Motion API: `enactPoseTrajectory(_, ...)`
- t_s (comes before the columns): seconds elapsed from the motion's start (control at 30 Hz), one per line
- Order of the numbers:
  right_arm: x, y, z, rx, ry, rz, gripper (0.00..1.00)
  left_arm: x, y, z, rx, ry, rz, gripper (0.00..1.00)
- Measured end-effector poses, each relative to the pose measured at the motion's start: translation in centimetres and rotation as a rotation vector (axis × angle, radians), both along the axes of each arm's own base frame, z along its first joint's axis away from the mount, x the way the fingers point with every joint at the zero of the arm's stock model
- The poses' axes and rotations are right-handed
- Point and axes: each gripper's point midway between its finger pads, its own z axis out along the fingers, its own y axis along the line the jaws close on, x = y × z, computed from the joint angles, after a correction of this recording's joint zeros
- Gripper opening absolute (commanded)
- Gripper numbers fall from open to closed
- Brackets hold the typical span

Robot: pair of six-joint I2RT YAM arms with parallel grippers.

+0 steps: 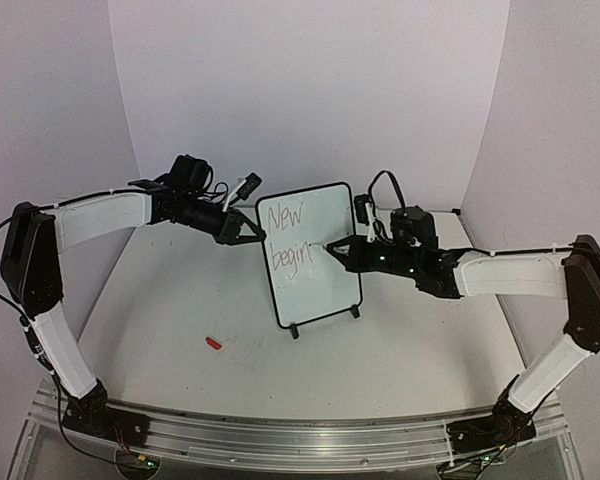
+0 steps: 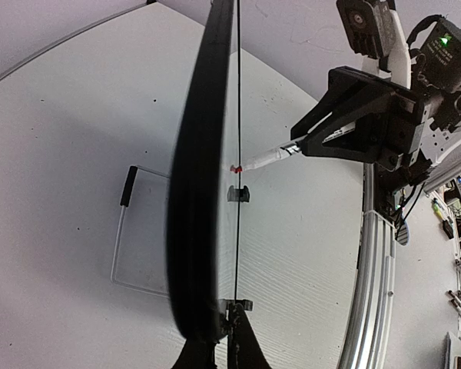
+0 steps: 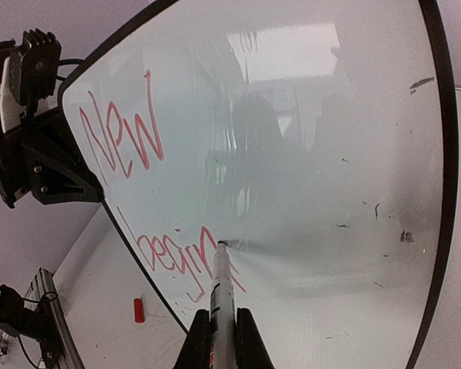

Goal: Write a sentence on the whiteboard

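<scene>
The whiteboard [image 1: 325,285] stands upright on its two feet at the middle of the table. My left gripper [image 1: 248,232] is shut on its upper left edge; in the left wrist view the black frame [image 2: 196,192] runs edge-on up from that gripper [image 2: 219,338]. My right gripper [image 3: 223,315] is shut on a marker [image 3: 224,284], and the marker's tip touches the board face. The sentence [image 3: 177,257] is in red lettering: "New" on one line, "begin" and a further stroke on the line below, ending at the tip. The same lettering [image 1: 288,258] shows in the top view.
A small red cap [image 1: 214,343] lies on the table in front and to the left of the board. An aluminium rail [image 1: 280,430] runs along the near edge. Pale walls close in the back and both sides.
</scene>
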Motion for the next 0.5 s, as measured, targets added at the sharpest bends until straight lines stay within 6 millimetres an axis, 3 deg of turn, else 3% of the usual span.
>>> enactPoseTrajectory(0.5, 0.55, -0.08, 0.84, 0.004, -0.024, -0.015, 0.0, 0.02, 0.0, 0.01, 0.0, -0.001, 0.001, 0.0)
